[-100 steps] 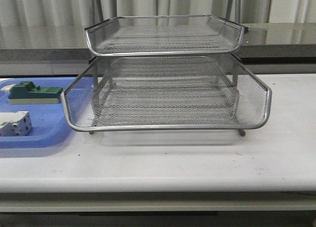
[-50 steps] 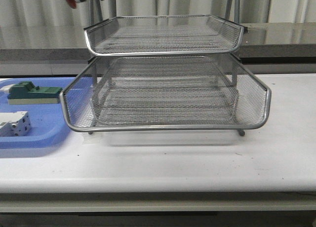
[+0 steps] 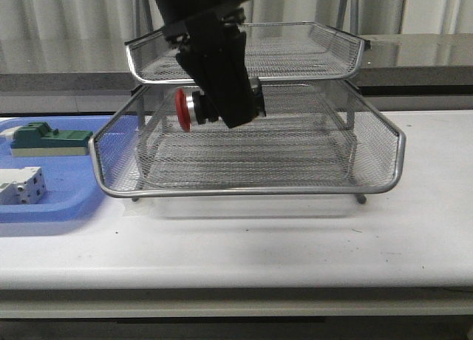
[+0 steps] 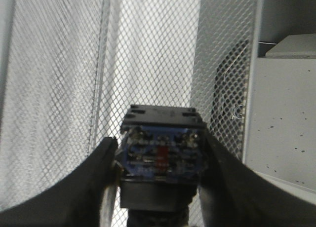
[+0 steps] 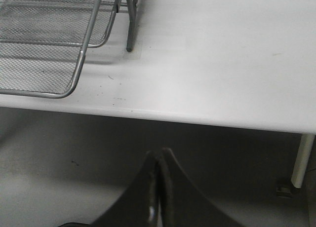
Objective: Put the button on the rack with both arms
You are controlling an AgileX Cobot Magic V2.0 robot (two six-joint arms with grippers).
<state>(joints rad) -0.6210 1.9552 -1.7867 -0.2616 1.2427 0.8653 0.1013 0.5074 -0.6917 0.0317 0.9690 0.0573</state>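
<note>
My left gripper (image 3: 222,103) is shut on the button (image 3: 189,108), whose red cap points left, and holds it in the air in front of the rack's top tier, over the pulled-out lower tier. In the left wrist view the button's blue rear block (image 4: 161,153) sits between my two black fingers (image 4: 98,187), with the rack's mesh (image 4: 148,54) behind it. My right gripper (image 5: 159,160) is shut and empty, off the table's front edge, above table level; it does not show in the front view.
A flat blue tray (image 3: 59,199) lies at the left with a green block part (image 3: 50,139) and a white block part (image 3: 24,186). The rack's corner (image 5: 64,64) and a leg (image 5: 129,24) show in the right wrist view on the white table (image 5: 222,64).
My left arm has come down from the top left into the space in front of the rack's top tier, carrying the button. Earlier no arm was in the front view.
</note>
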